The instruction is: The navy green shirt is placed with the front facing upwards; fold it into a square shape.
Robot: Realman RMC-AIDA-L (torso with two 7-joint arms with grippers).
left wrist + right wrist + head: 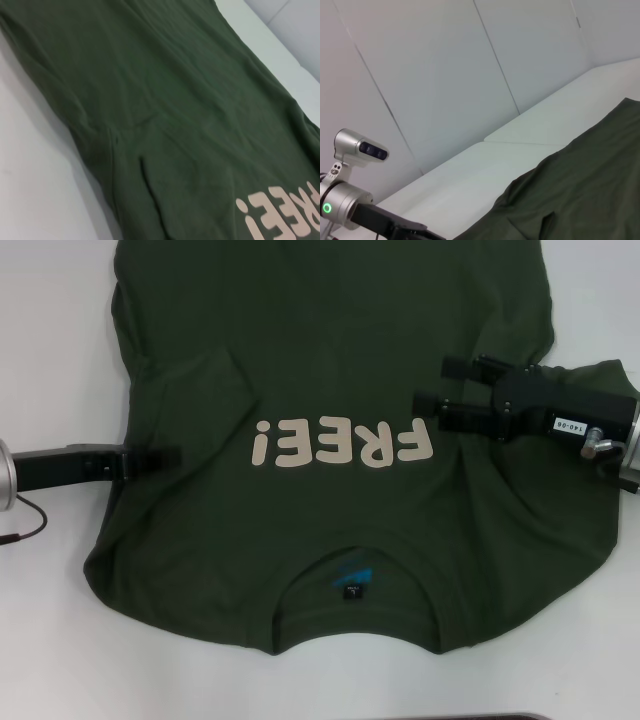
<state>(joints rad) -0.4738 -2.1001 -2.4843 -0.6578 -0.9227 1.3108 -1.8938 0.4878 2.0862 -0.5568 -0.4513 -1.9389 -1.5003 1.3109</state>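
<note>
Shirt [330,390] is lying flat, front up, on the white table [50,350], collar toward the robot, long axis running straight away from it. Left sleeve is looking already folded in onto the body, right one is still spread out. Left gripper [170,461] is sitting low at the left edge by the lettering, fingers partly open, grip on cloth unclear. Right gripper [436,390] is hovering over the right chest, fingers spread, holding nothing, nearer the middle.
</note>
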